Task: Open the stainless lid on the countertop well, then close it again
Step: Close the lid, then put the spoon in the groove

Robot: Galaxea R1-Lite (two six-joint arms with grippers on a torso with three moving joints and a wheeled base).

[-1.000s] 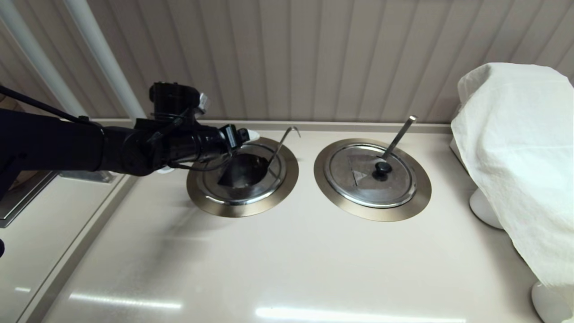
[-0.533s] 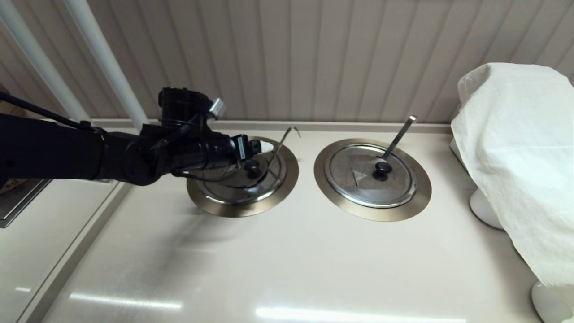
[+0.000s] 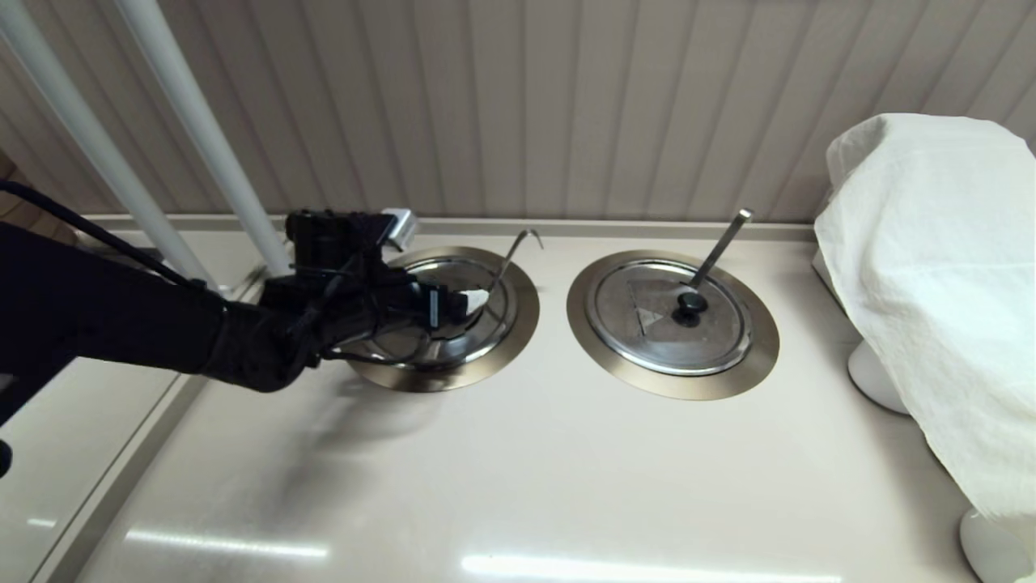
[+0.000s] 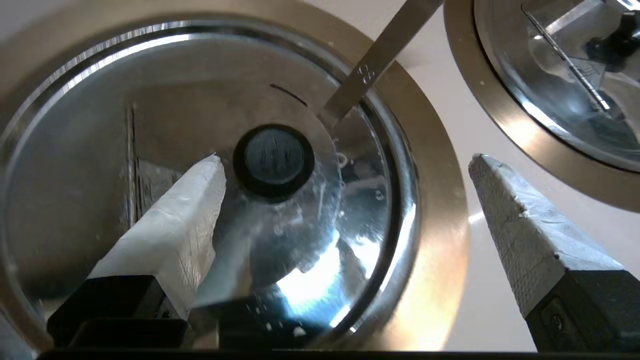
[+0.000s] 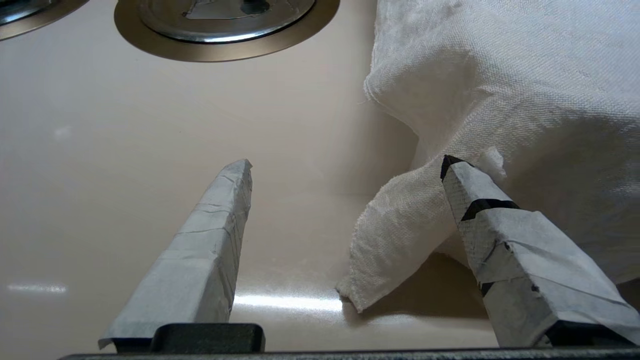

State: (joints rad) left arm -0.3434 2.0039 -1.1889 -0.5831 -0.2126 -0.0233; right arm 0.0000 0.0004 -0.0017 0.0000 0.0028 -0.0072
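The stainless lid lies flat and closed in the countertop well, inside the bronze-grey ring. Its thin hook-tipped ladle handle sticks up at the back right. My left gripper hovers low over the lid, open and holding nothing. In the left wrist view the black knob sits just beside the white finger, with the lid and ring below the left gripper. The other finger hangs beyond the ring. My right gripper is parked open over bare counter, out of the head view.
The twin lid with its flat-tipped handle sits to the right. A white cloth drapes objects at the far right, its corner hanging by my right gripper's finger. White poles rise at the back left.
The lid's flap stood raised over a dark opening a second ago; it has come down flat. My left gripper has let go, dropped lower and drawn back toward the near left.
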